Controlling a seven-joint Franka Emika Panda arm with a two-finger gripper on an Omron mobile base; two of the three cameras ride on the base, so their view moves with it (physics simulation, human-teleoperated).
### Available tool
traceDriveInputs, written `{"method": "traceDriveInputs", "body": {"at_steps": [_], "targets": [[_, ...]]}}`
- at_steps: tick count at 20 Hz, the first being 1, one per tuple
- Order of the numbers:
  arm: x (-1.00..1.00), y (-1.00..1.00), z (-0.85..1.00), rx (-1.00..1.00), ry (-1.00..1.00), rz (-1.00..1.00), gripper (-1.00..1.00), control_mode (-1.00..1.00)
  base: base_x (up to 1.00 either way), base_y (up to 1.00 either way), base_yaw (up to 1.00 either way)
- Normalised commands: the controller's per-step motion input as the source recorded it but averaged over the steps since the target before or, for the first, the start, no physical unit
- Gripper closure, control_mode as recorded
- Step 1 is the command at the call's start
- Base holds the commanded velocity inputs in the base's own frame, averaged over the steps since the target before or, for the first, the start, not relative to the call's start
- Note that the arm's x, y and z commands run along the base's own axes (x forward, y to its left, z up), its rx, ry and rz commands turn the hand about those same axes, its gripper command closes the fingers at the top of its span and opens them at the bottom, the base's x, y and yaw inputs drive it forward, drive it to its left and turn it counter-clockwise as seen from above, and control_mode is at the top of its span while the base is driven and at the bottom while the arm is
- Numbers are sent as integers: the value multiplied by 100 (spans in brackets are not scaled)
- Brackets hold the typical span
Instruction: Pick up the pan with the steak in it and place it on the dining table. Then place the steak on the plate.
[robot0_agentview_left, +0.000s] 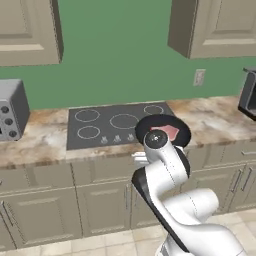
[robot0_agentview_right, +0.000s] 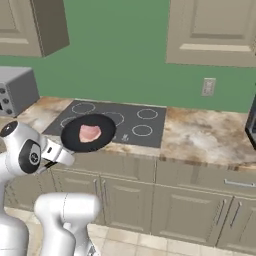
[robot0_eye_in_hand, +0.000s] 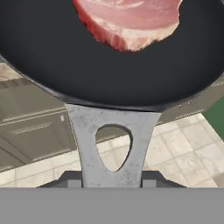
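No readable text, label, brand or number is to be found. Ring markings are drawn on the cooktop (robot0_agentview_left: 117, 125), with small round control symbols along its front edge, but no characters can be made out there. The dials on the grey appliance (robot0_agentview_left: 11, 110) are too blurred for any marking to be read.

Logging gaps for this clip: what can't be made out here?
- Hand fingertips: hand view, cut off by the bottom band.
- Pan handle: left base view, hidden behind the arm.
- Steak far edge: hand view, cut off at the top.
- Dark appliance: left base view, cropped at the right edge.
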Motion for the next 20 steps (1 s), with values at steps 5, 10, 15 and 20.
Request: {"method": "traceDriveInputs", "body": {"at_steps": [5, 10, 15, 20], "targets": [[0, 0, 0, 0, 0, 0, 100, 100, -43, -11, 38], [0, 0, 0, 0, 0, 0, 100, 100, -31, -8, 42], [0, 0, 0, 0, 0, 0, 100, 100, -28, -4, 41], [0, 0, 0, 0, 0, 0, 100, 100, -25, -1, 40]]}}
